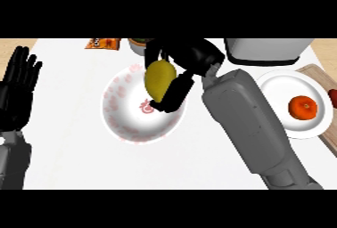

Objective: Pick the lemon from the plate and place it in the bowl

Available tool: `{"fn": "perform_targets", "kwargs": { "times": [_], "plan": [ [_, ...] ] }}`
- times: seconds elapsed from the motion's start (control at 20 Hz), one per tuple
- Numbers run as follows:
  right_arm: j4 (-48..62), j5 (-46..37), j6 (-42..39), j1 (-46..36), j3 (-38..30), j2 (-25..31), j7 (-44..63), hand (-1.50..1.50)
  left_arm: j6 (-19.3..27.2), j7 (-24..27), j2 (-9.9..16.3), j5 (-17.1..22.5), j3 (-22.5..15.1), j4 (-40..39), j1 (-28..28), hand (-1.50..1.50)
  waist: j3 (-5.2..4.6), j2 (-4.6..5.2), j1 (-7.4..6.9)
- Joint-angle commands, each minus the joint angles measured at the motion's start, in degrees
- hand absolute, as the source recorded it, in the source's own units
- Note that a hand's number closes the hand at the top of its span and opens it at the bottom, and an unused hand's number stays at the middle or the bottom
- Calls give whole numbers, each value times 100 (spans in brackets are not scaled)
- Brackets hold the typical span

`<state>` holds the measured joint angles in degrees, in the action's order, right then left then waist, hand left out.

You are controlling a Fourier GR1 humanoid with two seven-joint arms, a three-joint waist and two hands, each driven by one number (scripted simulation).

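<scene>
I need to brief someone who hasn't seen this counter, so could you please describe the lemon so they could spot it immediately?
Start at the large white bowl with red markings, left of centre on the counter. Above its upper right part the right hand curls round the lemon. It is the only yellow, oval thing; the other fruit is orange and sits on a white plate at the right.

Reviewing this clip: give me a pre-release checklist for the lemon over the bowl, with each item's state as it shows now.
1. Lemon held by the right robot hand: ok.
2. Lemon over the bowl as seen from above: ok.
3. Lemon's height above the bowl: cannot tell from one view.
4. Left robot hand open, at the left edge, away from the bowl: ok.
5. Plate with the orange fruit apart from the bowl: ok.
</scene>
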<state>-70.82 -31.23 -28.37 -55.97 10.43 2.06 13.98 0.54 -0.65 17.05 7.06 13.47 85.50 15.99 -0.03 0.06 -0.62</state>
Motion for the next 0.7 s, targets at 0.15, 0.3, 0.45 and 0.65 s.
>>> {"fn": "perform_targets", "kwargs": {
  "times": [0.15,0.3,0.45,0.65],
  "plan": [
    [1118,-1031,1024,83,624,-201,-318,150,-35,203,16,-75,25,-177,27,0,0,19,-3],
    [1610,-264,1993,303,956,-203,269,150,-209,88,47,144,78,5,-71,0,0,24,-113],
    [2060,540,2421,232,1401,-204,337,-150,83,33,-130,-76,-73,-222,252,0,1,39,-165],
    [2510,1212,2737,388,956,-205,-674,-150,-211,196,-2,80,9,-220,121,0,4,64,-182]
  ]
}}
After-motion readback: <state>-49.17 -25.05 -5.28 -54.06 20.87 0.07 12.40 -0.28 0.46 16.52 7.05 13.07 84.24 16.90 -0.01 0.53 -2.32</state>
